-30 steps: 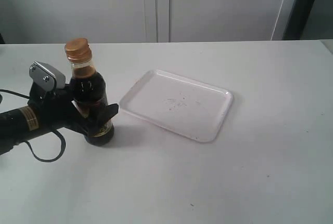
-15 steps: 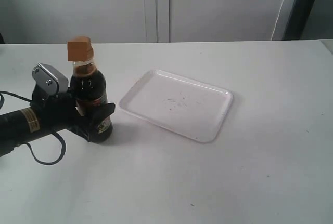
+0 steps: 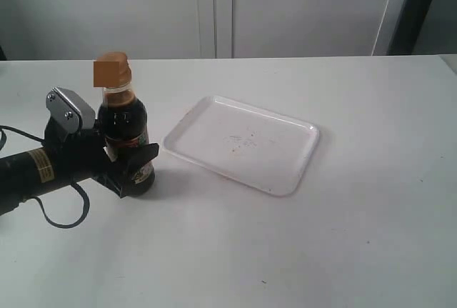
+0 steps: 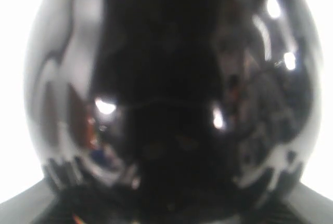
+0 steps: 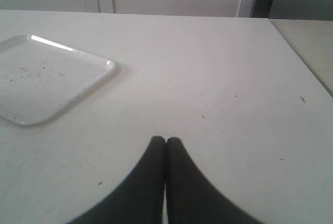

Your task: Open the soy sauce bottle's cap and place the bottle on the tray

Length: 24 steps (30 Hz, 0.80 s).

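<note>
My left gripper clasps the lower body of the soy sauce bottle. The bottle stands upright on the table, beside the tray, with its cap on top. My right gripper is clenched on nothing.

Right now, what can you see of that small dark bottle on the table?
The soy sauce bottle is small, glossy and clear, full of near-black liquid, with a rounded body, narrow neck and a red-and-yellow label low down. An orange-brown cap tops it. It stands upright on the white table, left of the tray and apart from it, its lower body clasped by the left pincer.
</note>
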Available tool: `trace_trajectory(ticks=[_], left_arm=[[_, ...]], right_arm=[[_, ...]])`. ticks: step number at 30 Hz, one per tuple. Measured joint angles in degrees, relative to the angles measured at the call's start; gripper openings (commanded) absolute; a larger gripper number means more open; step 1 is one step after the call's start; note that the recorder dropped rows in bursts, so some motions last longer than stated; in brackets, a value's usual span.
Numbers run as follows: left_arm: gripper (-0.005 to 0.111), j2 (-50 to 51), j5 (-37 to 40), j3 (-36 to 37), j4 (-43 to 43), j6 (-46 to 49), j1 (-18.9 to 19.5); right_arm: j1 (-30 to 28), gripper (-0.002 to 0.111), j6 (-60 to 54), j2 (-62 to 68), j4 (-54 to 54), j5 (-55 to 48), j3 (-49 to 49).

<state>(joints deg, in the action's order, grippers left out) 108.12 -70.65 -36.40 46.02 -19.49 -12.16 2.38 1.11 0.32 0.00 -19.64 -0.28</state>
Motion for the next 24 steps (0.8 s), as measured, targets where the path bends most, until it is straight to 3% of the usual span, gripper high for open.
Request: trace_trajectory(ticks=[11, 20, 24], left_arm=[[0.000, 0.0, 0.0, 0.0, 0.1, 0.0, 0.0], [0.000, 0.0, 0.0, 0.0, 0.1, 0.1, 0.0], [0.000, 0.0, 0.0, 0.0, 0.1, 0.1, 0.0]], right_arm=[[0.0, 0.000, 0.0, 0.0, -3.8, 2.8, 0.0], [0.0, 0.000, 0.4, 0.0, -3.9, 16.8, 0.0], [0.0, 0.000, 9.2, 0.0, 0.0, 21.9, 0.0]])
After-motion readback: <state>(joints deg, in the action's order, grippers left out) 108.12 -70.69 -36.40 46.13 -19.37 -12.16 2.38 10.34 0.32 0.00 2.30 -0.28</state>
